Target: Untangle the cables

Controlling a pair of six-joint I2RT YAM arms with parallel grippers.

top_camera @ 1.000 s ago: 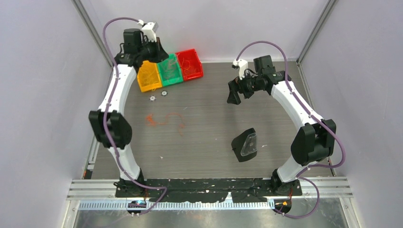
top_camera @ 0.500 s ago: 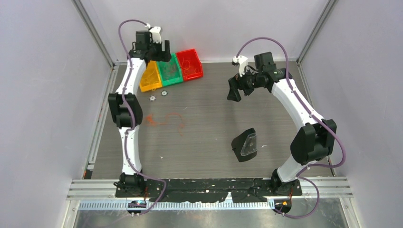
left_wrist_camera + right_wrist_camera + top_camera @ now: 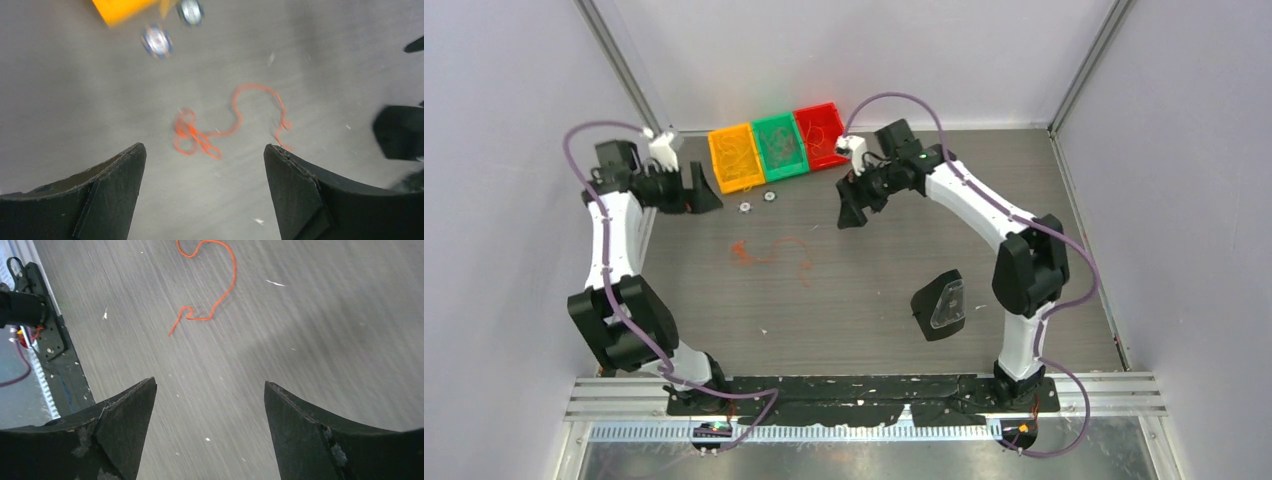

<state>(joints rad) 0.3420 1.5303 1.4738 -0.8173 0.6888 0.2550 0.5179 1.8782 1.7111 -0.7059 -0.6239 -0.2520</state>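
Holding wires [image 3: 828, 131]: orange bin [image 3: 720, 176], green bin [image 3: 795, 163], red bin [image 3: 842, 146]; left end effector [image 3: 205, 150], right end effector [image 3: 210, 385] apart.

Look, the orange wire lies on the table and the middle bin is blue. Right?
No: the middle bin is green, not blue, as the top view shows. The orange wire does lie on the table.

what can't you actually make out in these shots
- Knot in the cables: left wrist view, motion blur; top view, too small.
- Rest of the cables: right wrist view, cut by top edge.
- Contents of the bins: top view, too small.
- Two round parts: left wrist view, blurred.
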